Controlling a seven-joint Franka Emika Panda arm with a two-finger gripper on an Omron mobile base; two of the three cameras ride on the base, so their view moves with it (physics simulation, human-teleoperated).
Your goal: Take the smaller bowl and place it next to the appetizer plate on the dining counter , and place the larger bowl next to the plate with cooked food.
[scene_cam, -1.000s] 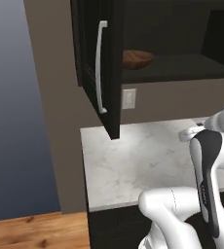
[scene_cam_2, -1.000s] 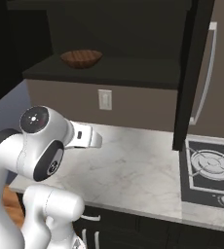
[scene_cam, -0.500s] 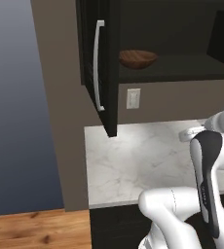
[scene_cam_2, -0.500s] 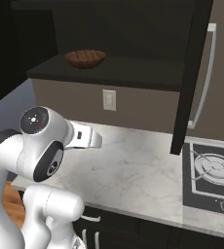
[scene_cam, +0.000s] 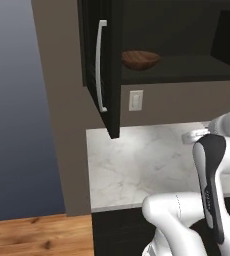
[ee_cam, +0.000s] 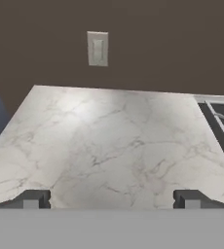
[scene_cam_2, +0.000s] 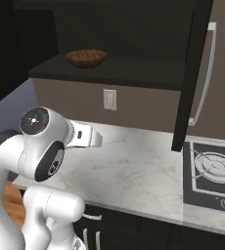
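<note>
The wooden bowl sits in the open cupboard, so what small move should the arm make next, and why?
Probably raise the end effector toward the cupboard shelf. The wooden bowl rests up there behind the open door, while the hand view looks low across the marble worktop at the wall switch. The fingers stand wide apart with nothing between them, so it seems ready to reach.

The left base view looked forward from behind the arm's left, the right base view from its right; both shared the marble worktop (scene_cam: 137, 165) (scene_cam_2: 134, 166) and wall outlet (scene_cam: 135, 100) (scene_cam_2: 109, 99). The hand view faced the same outlet (ee_cam: 98, 48), nearer and lower.
</note>
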